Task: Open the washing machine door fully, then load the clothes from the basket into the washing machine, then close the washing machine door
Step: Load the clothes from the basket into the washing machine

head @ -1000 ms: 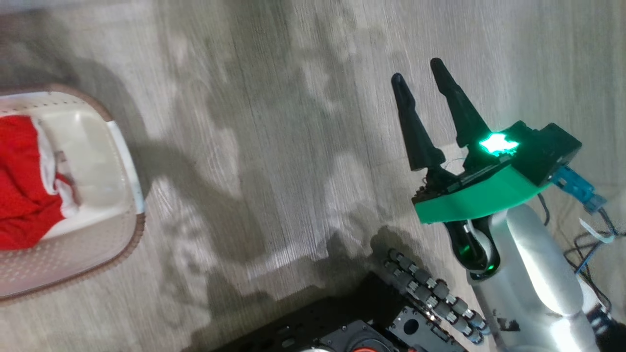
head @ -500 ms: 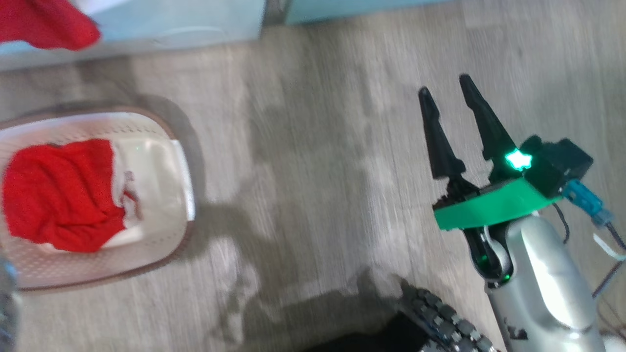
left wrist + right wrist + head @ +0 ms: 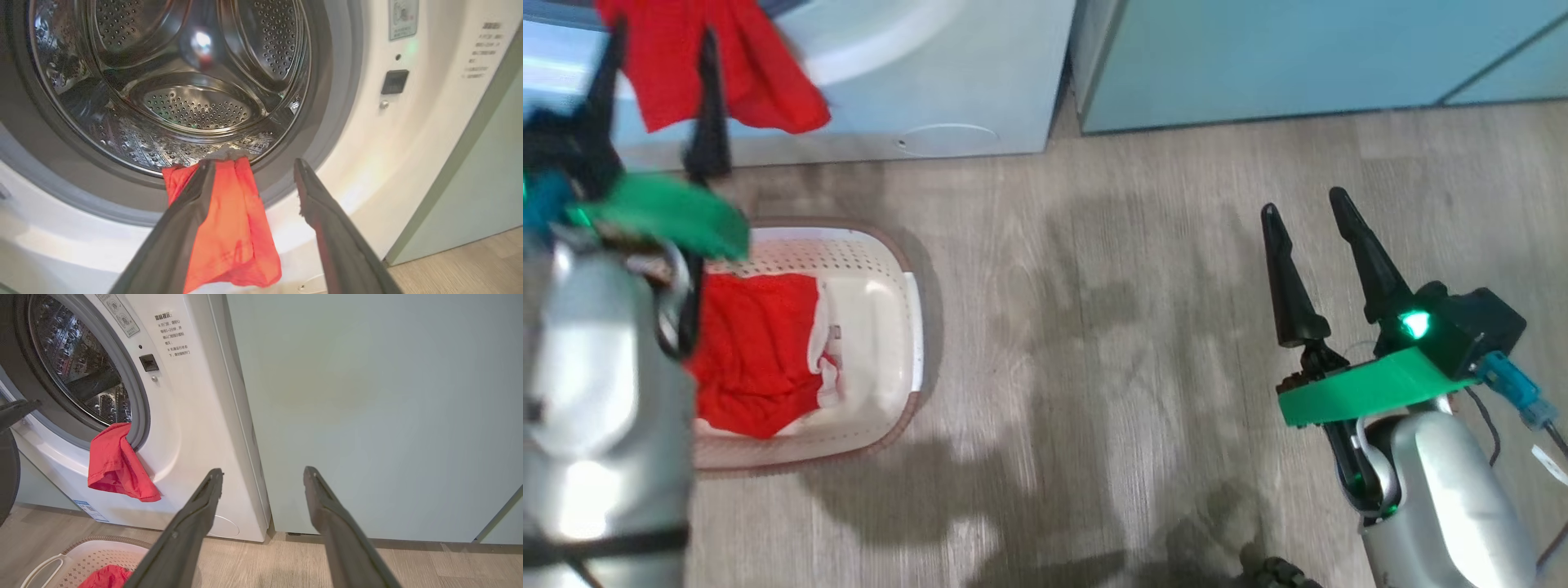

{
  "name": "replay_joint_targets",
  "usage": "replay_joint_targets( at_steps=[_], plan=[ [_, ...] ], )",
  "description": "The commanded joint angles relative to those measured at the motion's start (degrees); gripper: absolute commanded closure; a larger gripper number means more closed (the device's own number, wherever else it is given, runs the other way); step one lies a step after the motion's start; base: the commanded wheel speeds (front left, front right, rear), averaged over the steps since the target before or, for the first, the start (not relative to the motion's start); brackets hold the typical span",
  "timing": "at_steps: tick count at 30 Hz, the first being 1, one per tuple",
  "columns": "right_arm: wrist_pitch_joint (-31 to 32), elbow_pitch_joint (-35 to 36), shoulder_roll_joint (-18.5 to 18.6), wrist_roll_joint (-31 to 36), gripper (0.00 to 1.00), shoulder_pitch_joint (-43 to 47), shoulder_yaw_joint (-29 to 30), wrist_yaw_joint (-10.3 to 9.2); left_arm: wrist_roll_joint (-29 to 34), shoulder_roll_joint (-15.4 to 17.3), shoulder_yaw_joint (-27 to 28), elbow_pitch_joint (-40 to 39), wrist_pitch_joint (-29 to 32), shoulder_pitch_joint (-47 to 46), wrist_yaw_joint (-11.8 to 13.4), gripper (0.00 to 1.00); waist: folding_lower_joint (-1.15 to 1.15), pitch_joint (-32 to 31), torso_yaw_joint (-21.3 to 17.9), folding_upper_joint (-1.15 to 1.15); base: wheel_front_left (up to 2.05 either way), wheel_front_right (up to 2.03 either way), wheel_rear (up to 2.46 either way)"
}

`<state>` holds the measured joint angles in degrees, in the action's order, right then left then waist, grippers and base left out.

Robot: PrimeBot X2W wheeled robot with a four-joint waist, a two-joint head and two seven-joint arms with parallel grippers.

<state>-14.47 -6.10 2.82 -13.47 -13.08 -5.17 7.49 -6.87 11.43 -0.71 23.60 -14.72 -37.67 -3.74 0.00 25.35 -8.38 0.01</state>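
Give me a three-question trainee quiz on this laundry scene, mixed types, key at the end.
1. True or false: a red garment hangs out of the washing machine over its grey seal.
2. The left gripper is: A) open, B) shut on the garment, C) shut and empty.
3. Fill in: the other red clothes lie in the ____.
Key: 1 true; 2 A; 3 basket.
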Motion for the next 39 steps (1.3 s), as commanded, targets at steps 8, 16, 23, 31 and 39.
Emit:
replay_joint_targets(
  at_steps=[8,16,23,31,39],
  plan=[
    [-0.5,2.8,0.1,0.7,0.00,2.5,-0.4,0.00,1.3,-3.8,4.0,-11.4,-0.3,12.8,1.6,0.00,0.00,-1.6,1.2,-0.01,0.00,0.00,0.00],
    [-0.5,3.1,0.1,-0.1,0.00,3.4,0.5,0.00,3.4,-7.7,1.3,-17.2,-0.3,21.0,3.7,0.00,0.00,-2.2,1.5,-0.01,0.00,0.00,0.00],
    [-0.5,3.1,0.1,-0.5,0.00,4.0,0.4,0.00,3.1,-8.4,-0.6,-18.9,-0.3,23.3,6.0,0.00,0.00,-2.5,1.6,-0.01,0.00,0.00,0.00],
    [-0.5,2.9,0.1,-0.5,0.00,4.0,0.3,0.00,3.3,-8.5,-0.9,-19.2,-0.3,23.4,6.9,0.00,0.00,-2.8,1.8,-0.01,0.00,0.00,0.00],
    [-0.5,2.8,0.1,-0.6,0.00,3.8,0.1,0.00,3.3,-8.5,-0.5,-19.0,-0.3,23.4,7.4,0.00,0.00,-2.9,1.6,-0.01,0.00,0.00,0.00]
  ],
)
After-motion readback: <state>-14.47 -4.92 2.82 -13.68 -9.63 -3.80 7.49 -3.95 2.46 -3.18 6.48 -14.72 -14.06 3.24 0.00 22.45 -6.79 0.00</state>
